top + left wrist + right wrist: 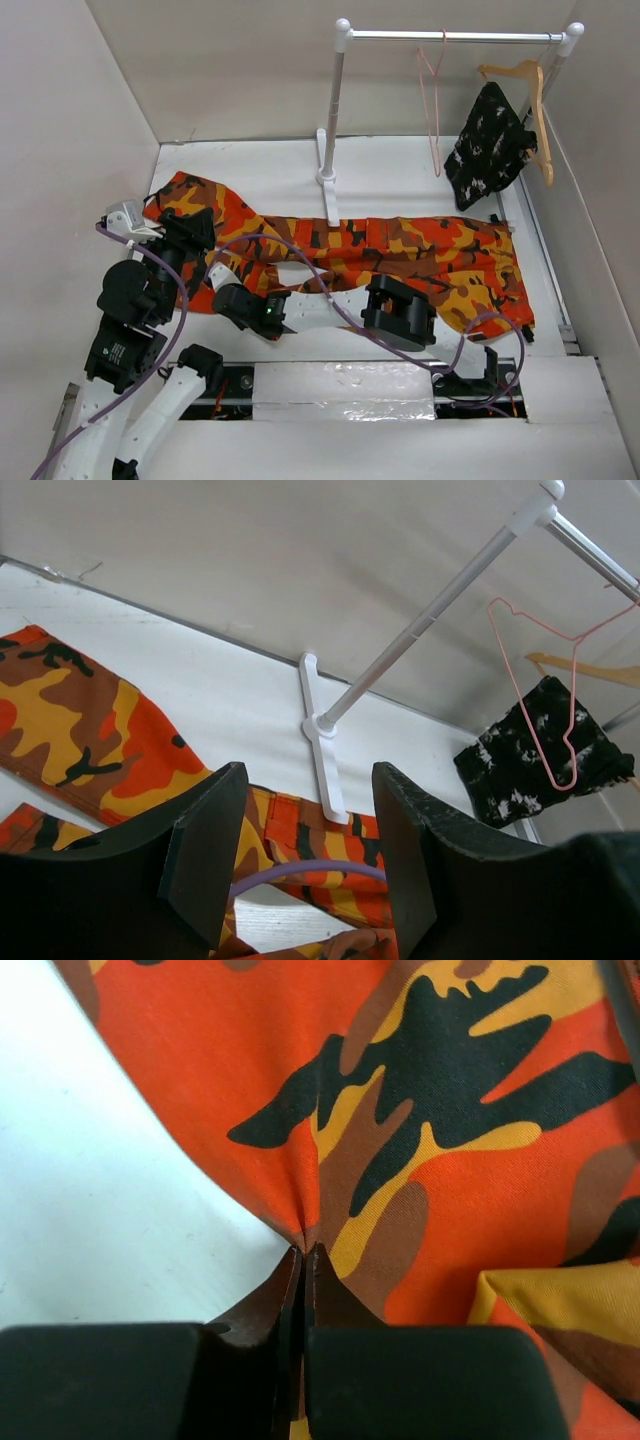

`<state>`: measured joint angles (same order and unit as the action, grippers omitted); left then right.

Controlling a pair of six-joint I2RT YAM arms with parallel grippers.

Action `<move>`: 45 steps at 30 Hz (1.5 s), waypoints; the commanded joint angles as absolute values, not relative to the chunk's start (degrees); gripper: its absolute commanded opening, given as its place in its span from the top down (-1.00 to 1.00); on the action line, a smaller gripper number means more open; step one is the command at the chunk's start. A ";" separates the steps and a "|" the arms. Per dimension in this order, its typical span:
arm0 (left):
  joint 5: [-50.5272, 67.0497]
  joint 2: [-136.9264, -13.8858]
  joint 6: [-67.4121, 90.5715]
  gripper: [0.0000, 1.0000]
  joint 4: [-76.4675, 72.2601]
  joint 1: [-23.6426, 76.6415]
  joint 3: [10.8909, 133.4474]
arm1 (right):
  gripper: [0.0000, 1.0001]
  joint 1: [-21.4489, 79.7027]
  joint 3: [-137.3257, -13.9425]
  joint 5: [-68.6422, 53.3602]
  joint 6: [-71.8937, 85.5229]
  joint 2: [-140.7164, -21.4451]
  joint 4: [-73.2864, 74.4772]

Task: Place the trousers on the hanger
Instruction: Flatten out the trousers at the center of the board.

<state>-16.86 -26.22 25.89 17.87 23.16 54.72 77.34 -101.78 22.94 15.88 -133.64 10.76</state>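
The camouflage trousers (400,245) lie spread across the table from far left to right. They also show in the left wrist view (90,720) and fill the right wrist view (450,1160). The pink wire hanger (436,150) hangs empty on the rack rail; it also shows in the left wrist view (573,680). My right gripper (218,282) reaches left across the trousers and is shut, pinching a fold at the fabric's edge (303,1250). My left gripper (195,235) is open and empty above the left trouser leg, facing the rack (310,780).
A white clothes rack (333,110) stands at the back, its foot touching the trousers. A wooden hanger (540,110) carries a black speckled garment (490,145) at the right. Walls close three sides. A purple cable (300,872) arcs between my left fingers.
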 commanded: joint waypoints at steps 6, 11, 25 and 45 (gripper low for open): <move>-20.74 -26.10 24.17 -0.07 15.47 23.20 54.93 | 1.00 76.65 -95.11 13.21 12.75 -113.87 4.66; -20.74 -27.60 24.26 -0.11 16.09 23.20 54.85 | 1.00 65.08 -88.81 -8.12 18.27 -104.60 0.72; -14.95 -31.82 30.93 -0.19 16.00 23.20 47.57 | 0.99 47.55 -100.24 -14.59 25.75 -121.71 8.24; -16.16 -33.47 42.27 -0.04 7.73 27.69 20.83 | 0.45 43.67 -84.02 -9.24 19.95 -98.02 3.43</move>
